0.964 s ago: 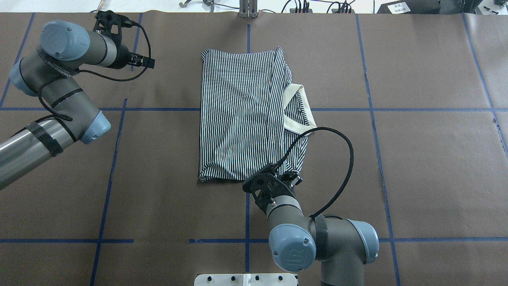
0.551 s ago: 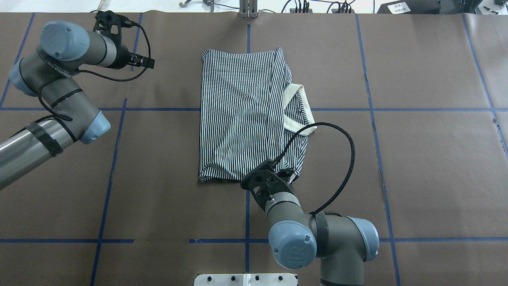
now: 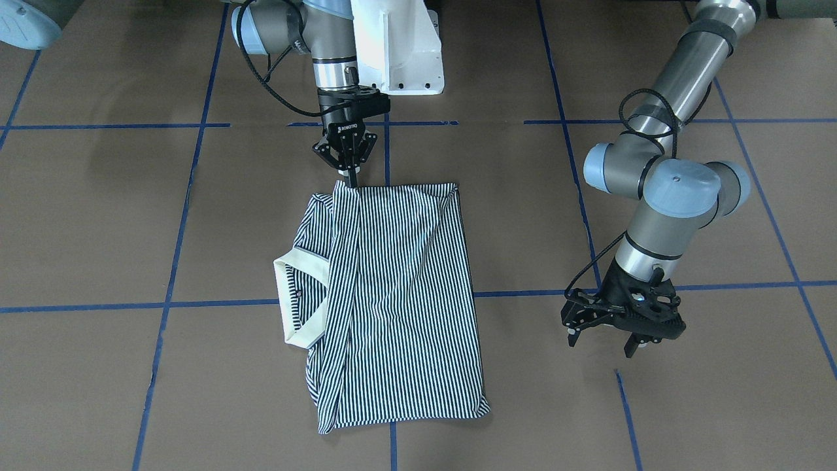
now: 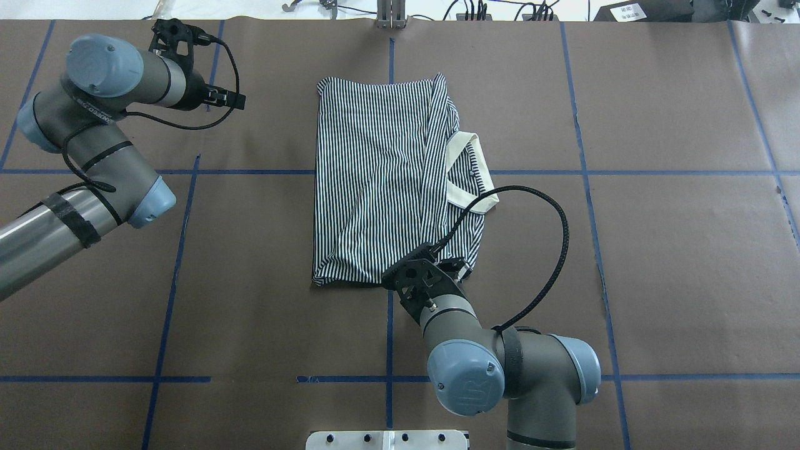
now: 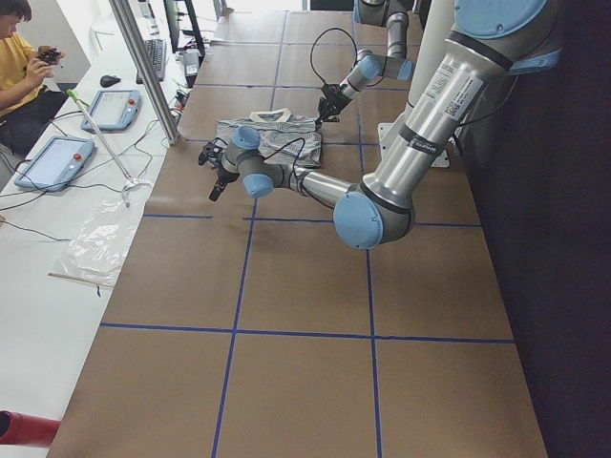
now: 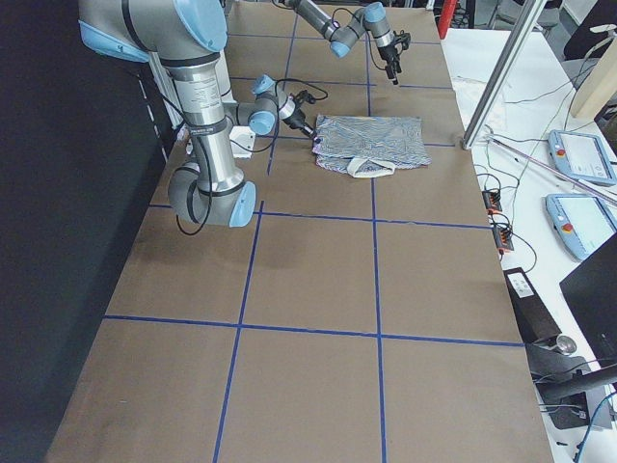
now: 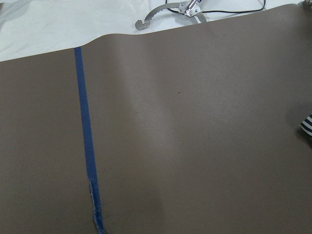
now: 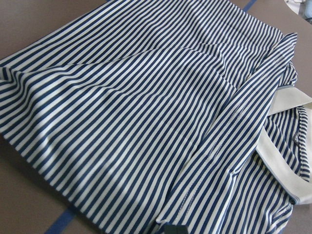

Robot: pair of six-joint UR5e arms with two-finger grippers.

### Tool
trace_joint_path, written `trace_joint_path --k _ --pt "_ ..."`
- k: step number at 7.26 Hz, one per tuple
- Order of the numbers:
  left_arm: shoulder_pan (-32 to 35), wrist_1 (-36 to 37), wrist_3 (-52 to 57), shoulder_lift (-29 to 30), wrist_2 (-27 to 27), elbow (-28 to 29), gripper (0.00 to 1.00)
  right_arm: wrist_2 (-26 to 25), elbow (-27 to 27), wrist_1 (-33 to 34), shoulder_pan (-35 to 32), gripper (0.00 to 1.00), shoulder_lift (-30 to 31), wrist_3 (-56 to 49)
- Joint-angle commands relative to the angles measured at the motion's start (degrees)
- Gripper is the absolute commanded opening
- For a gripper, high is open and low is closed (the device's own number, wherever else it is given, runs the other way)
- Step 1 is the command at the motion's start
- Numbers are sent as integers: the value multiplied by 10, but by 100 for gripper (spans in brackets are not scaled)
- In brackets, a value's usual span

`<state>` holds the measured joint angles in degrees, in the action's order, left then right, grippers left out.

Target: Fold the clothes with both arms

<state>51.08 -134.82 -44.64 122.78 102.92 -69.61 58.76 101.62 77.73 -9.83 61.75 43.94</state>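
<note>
The brown paper-covered table [image 4: 656, 250], marked into squares by blue tape, carries the polo shirt [image 4: 375, 187] at its middle. The shirt lies flat as a tall, narrow striped rectangle whose long side runs away from the robot. The left arm [image 3: 667, 190] is bent out to its own side, well apart from the cloth. The right arm [image 4: 469, 375] reaches down from the base to the shirt's nearest edge. The left pincer [image 3: 601, 343] hangs above bare paper with its fingers spread wide and nothing between them. The right pincer [image 3: 353, 173] has its fingers drawn together to a point right at the near hem, towards the collar side, and it appears to be pinching that edge. The cream collar [image 3: 282, 294] juts out of the rectangle on the robot's right, where a striped flap is laid over the body. Judging by this, the lengthwise folds look done, with both sides brought in. What seems left is to fold the strip across its length into a compact packet. That probably calls for the idle left arm to come in and take a second hold.
</note>
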Motion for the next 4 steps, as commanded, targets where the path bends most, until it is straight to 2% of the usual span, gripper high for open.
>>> trace_joint_path --k 1,3,4 --pt "-3 0 0 -1 0 0 100 0 22 -4 -4 0 45 23" --pt "-4 0 0 0 0 0 100 2 65 -4 -2 0 112 78" --pt "-4 0 0 -1 0 0 100 2 63 -4 11 12 115 117"
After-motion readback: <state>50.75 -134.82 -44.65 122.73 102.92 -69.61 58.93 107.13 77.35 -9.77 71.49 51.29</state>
